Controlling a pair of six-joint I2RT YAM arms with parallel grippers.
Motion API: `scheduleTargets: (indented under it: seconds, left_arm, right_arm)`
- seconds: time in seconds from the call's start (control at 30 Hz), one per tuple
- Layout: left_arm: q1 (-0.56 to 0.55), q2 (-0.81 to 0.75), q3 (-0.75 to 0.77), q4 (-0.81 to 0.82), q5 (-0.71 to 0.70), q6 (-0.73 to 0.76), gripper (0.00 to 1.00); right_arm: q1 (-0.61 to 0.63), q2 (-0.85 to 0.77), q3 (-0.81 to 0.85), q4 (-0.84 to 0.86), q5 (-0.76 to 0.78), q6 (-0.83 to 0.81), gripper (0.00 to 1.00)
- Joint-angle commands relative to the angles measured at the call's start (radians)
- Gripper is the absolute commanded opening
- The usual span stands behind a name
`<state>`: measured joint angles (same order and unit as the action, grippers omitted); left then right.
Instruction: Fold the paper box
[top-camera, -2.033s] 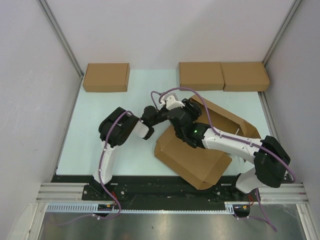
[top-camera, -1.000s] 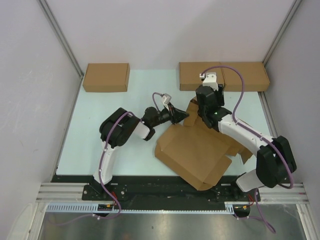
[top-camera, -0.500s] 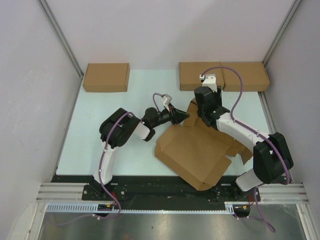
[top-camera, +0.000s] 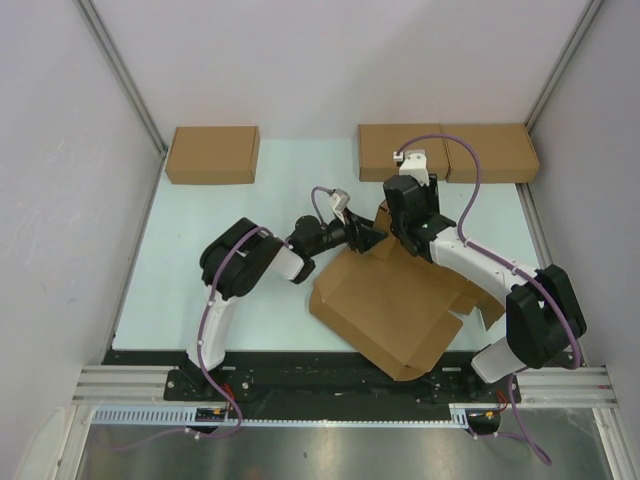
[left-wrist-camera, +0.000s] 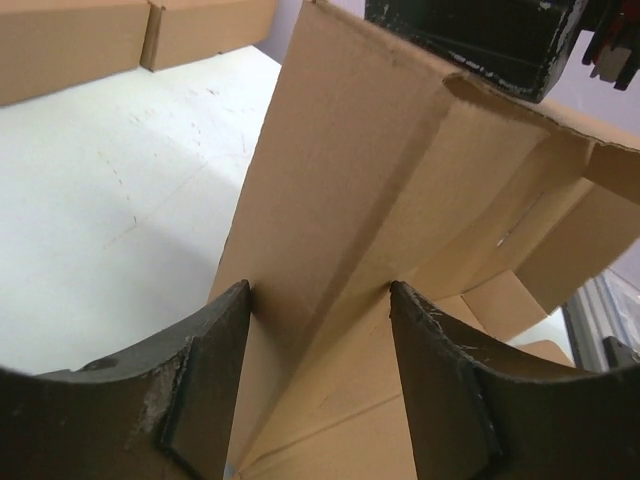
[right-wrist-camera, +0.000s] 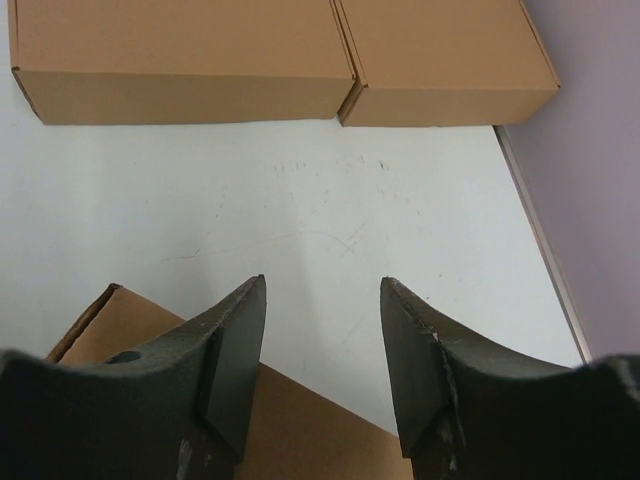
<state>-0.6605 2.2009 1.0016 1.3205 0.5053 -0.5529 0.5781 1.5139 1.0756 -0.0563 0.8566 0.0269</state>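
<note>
Pale mint tabletop (top-camera: 170, 230) under soft, even light, with faint scuffs just ahead of the right gripper (right-wrist-camera: 322, 285). Plain grey-lilac walls (top-camera: 330, 50) close in beyond it and on both sides, with aluminium posts (top-camera: 122, 75) in the far corners. On the near side, a black strip (top-camera: 280, 365) and a metal rail (top-camera: 130, 382) edge the table.

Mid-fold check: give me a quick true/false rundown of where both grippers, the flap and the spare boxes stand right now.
1. A raised flap of the paper box stands between the fingers of the left gripper. True.
2. The right gripper is shut on that flap. False: its jaws stand apart, with bare table and part of the paper box showing between them.
3. Three spare boxes lie along the table's far edge. True.
4. The two spare boxes on the right lie far apart. False: they lie side by side, touching.
</note>
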Motion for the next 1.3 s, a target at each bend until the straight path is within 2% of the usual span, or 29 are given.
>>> scheduleTargets:
  seconds: [0.0,0.13,0.17,0.37,0.47,0.6,0.63,0.73,0.8,0.83,0.93,1.27]
  left_arm:
    - [-0.048,-0.053,0.038,0.283,-0.078,0.100,0.62]
    - [-0.106,-0.072,0.043,0.166,-0.216,0.232,0.49]
    - [-0.114,-0.072,0.045,0.155,-0.238,0.270,0.42]
    - [-0.134,-0.067,0.045,0.151,-0.405,0.310,0.16]
    - [-0.142,-0.072,0.040,0.154,-0.445,0.326,0.16]
    - [-0.149,-0.076,0.038,0.154,-0.468,0.343,0.25]
    - [-0.152,-0.076,0.040,0.154,-0.470,0.353,0.31]
    - [-0.159,-0.076,0.037,0.152,-0.481,0.369,0.33]
    - [-0.165,-0.075,0.034,0.151,-0.490,0.376,0.28]
    - [-0.168,-0.075,0.034,0.149,-0.496,0.389,0.18]
    - [-0.174,-0.079,0.028,0.148,-0.501,0.406,0.00]
    - [-0.174,-0.115,-0.012,0.151,-0.551,0.418,0.00]
  right_arm:
    - [0.028,0.006,0.014,-0.057,-0.030,0.025,0.55]
    - [0.045,0.000,0.014,-0.071,-0.027,0.031,0.55]
    - [0.048,0.000,0.014,-0.074,-0.025,0.031,0.55]
    - [0.060,-0.006,0.014,-0.093,-0.025,0.039,0.54]
    - [0.066,-0.008,0.014,-0.091,-0.021,0.031,0.54]
    - [0.071,-0.008,0.014,-0.089,-0.025,0.025,0.55]
    - [0.074,-0.008,0.014,-0.091,-0.025,0.025,0.55]
    - [0.078,-0.006,0.014,-0.096,-0.024,0.019,0.54]
    - [0.081,-0.008,0.014,-0.096,-0.028,0.021,0.54]
    - [0.080,-0.009,0.014,-0.096,-0.028,0.019,0.54]
    - [0.091,-0.008,0.014,-0.094,-0.027,0.013,0.54]
    - [0.101,-0.014,0.014,-0.080,-0.024,-0.004,0.54]
